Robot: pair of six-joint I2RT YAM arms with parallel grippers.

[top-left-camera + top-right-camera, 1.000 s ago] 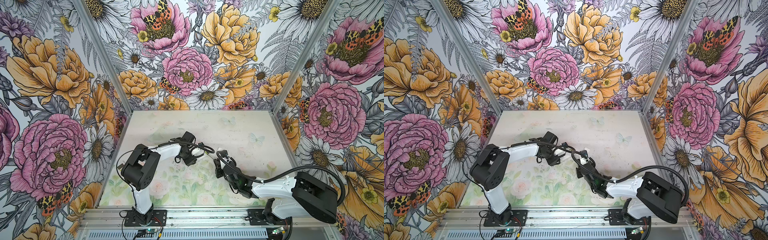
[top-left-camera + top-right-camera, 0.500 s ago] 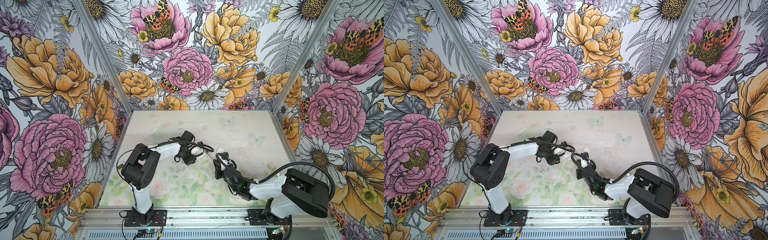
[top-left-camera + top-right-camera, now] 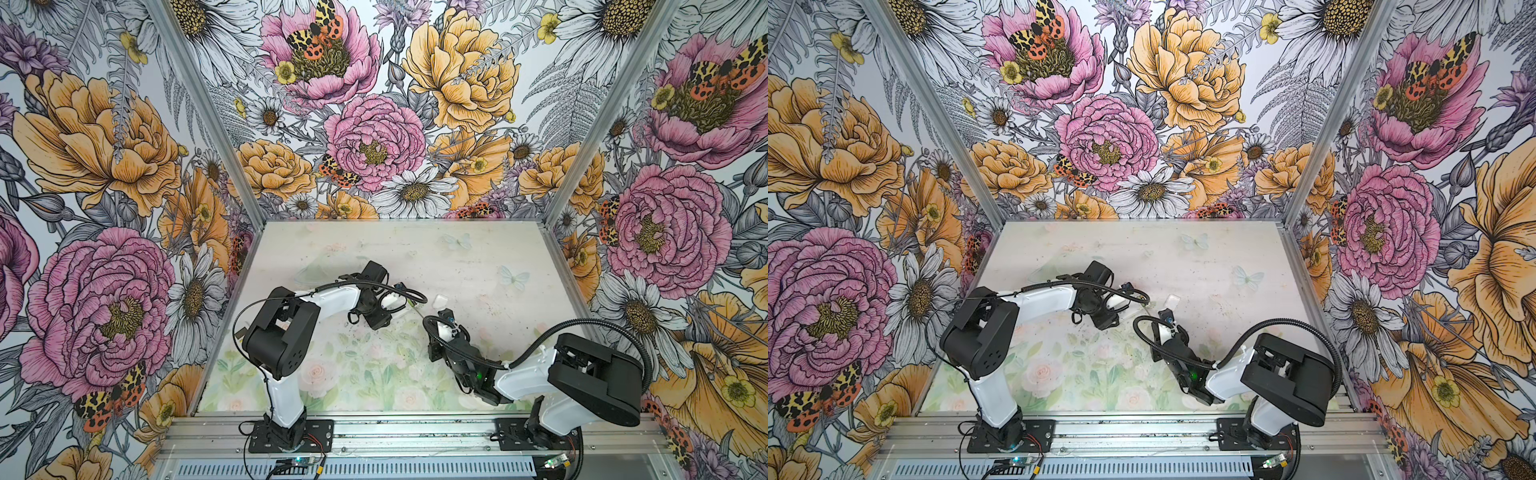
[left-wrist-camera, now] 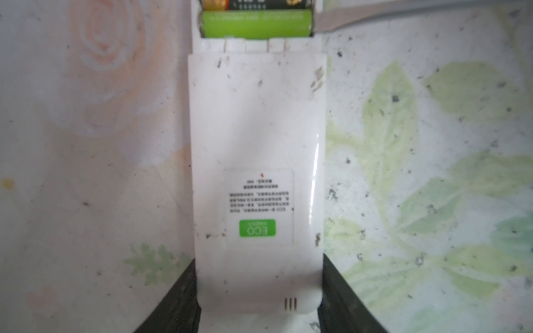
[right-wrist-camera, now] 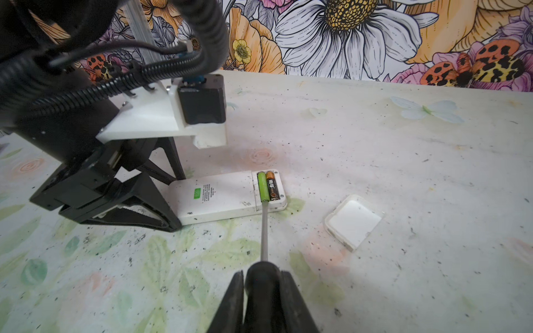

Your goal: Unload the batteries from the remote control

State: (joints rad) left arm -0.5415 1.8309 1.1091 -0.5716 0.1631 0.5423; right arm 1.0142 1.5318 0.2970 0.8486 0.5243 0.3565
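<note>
- remote control (image 5: 222,197): white, lies flat on the table (image 5: 403,158) with its back up, about mid-table. long axis runs roughly left to right. the label with a green patch faces up.
- battery bay: at the remote's right end, uncovered. two cells sit in it side by side, both across the remote's width.
  - green battery (image 5: 263,186): on the side toward the remote's body.
  - black battery (image 5: 272,188): gold at one end, on the outer side, touching the green one.
  - both are seated. in the left wrist view the green battery (image 4: 256,23) fills its slot, and the black battery (image 4: 253,3) is cut off by the frame edge.
- left gripper (image 5: 176,200): clamped on the remote's left end. one finger lies along each long edge, and both press the casing, which is clearest in the left wrist view.
- right gripper (image 5: 262,281): fingers closed around the dark handle of a screwdriver (image 5: 264,230). it comes in from the near side. the bare shaft points far-ward and its tip meets the near end of the green battery at the bay's edge. cannot tell whether the tip is under the cell or only against it.
- battery cover (image 5: 353,220): small white square, flat on the table, right of the remote and apart from it. it shows in both top views (image 3: 440,300) (image 3: 1172,300).
- table surface: pale floral print with dark specks.
</note>
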